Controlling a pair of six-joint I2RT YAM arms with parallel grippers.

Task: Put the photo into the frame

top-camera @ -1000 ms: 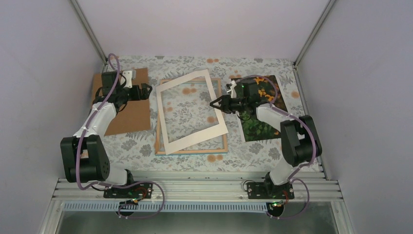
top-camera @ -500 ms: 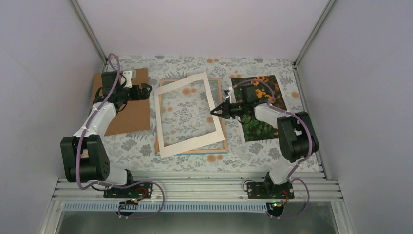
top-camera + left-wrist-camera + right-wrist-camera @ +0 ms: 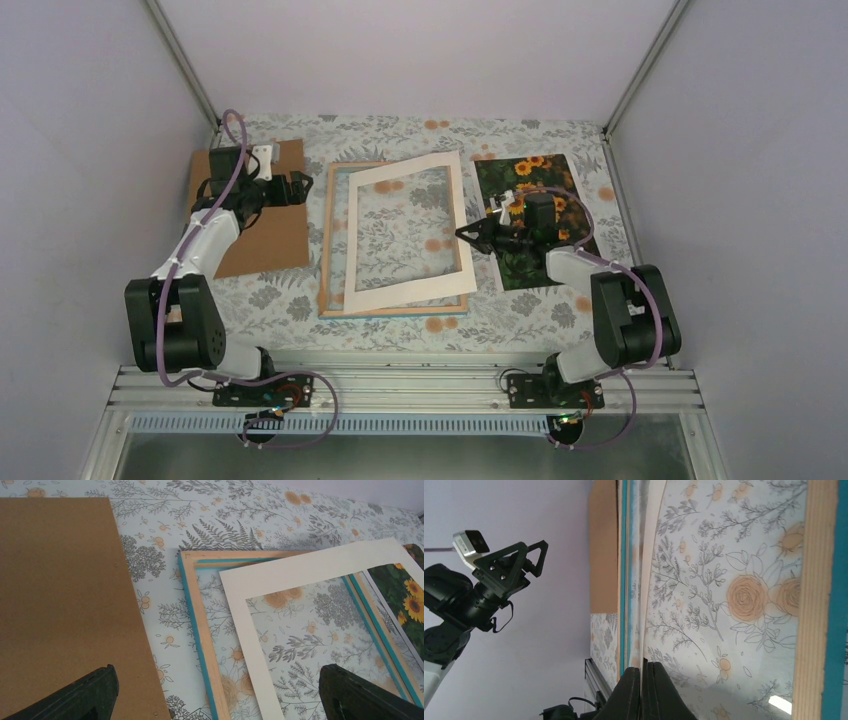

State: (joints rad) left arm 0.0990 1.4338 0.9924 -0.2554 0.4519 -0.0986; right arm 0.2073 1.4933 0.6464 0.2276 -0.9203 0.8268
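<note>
The right end effector [image 3: 466, 236] is clenched on the 3 o'clock edge of the white mat [image 3: 400, 294]. The photo [image 3: 535, 170] lies face up on the table [image 3: 400, 135] at 3 o'clock of the frame [image 3: 199, 630], partly under the right arm. The white mat sits skewed across the frame. The left end effector [image 3: 303, 187] hangs released over the backing board [image 3: 270, 240] at 9 o'clock. Risk: the thin edge pinch may slip or buckle the white mat, and the low arm may drag the photo.
</note>
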